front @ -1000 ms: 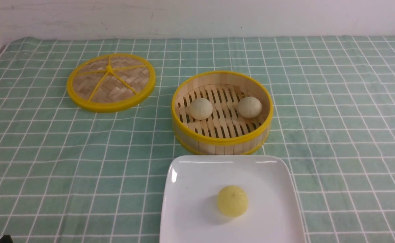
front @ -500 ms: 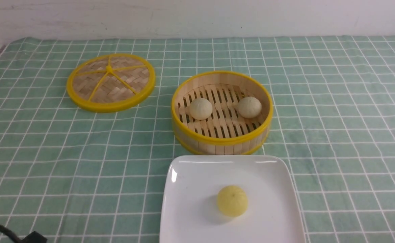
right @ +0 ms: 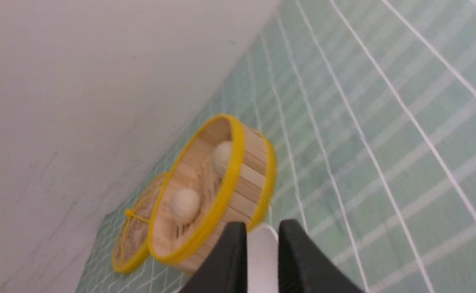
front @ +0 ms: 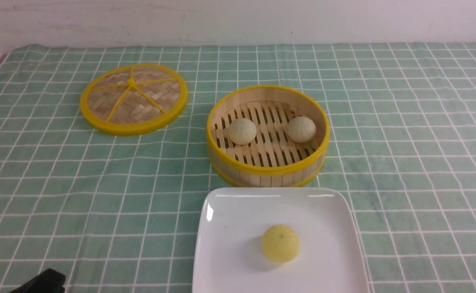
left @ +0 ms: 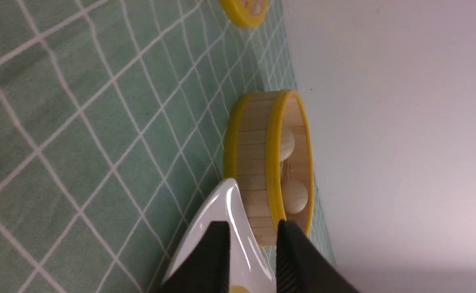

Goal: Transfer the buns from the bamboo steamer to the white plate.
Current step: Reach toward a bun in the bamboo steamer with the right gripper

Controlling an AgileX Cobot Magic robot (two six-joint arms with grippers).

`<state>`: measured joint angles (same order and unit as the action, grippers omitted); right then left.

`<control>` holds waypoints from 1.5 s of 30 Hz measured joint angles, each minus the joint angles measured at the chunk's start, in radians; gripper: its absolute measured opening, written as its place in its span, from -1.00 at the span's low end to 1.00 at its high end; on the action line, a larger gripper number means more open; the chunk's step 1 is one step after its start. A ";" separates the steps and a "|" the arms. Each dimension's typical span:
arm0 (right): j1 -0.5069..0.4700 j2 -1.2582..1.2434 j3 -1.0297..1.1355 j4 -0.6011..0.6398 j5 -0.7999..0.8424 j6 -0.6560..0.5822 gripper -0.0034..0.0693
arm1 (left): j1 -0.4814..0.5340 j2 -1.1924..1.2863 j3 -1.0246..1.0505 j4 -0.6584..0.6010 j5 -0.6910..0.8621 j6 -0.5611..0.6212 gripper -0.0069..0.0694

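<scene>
My left gripper (left: 253, 224) has its two black fingers a little apart and nothing is between them, so it grasps nothing. In the left wrist view it points toward the bamboo steamer (front: 266, 173), and a corner of the white plate (front: 230, 228) lies just before its fingertips. In the front view only a dark piece of this gripper shows, at the lower left corner over the green checked tablecloth (front: 59, 183), well apart from the plate.

My right gripper (right: 262, 228) is in the same state: its fingers are parted by a narrow gap and they hold nothing. Through this gap I see an edge of the white plate, and beyond it the steamer.

The bamboo steamer stands upright on the tablecloth, near the middle of the table and just behind the white plate. Whether the two touch, I cannot tell. Both cream buns are inside the steamer, on its slatted floor. The left bun (front: 242, 131) and the right bun (front: 301, 129) lie apart from each other, each one nearer to its own side of the wall.

The white plate lies at the near edge of the table. A yellow bun (front: 280, 243) rests on it, about in the middle. The woven lid (front: 133, 99) with yellow spokes lies flat on the tablecloth, behind and to the left of the steamer, apart from it.
</scene>
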<state>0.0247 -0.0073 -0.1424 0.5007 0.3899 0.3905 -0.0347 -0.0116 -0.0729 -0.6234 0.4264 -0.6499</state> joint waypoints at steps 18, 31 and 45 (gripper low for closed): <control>0.000 1.015 -0.536 -0.056 0.532 -0.505 -0.90 | 0.000 0.700 -0.439 0.244 0.464 0.380 -0.81; 0.175 1.490 -0.872 0.457 0.498 -1.066 -0.87 | 0.000 0.922 -0.464 0.200 0.443 0.473 -0.60; 0.329 2.001 -1.499 -0.182 0.314 -0.672 -0.14 | 0.000 0.922 -0.467 0.200 0.425 0.473 -0.17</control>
<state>0.3533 1.9939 -1.6417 0.3186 0.7042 -0.2818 -0.0347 0.9101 -0.5403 -0.4236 0.8515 -0.1770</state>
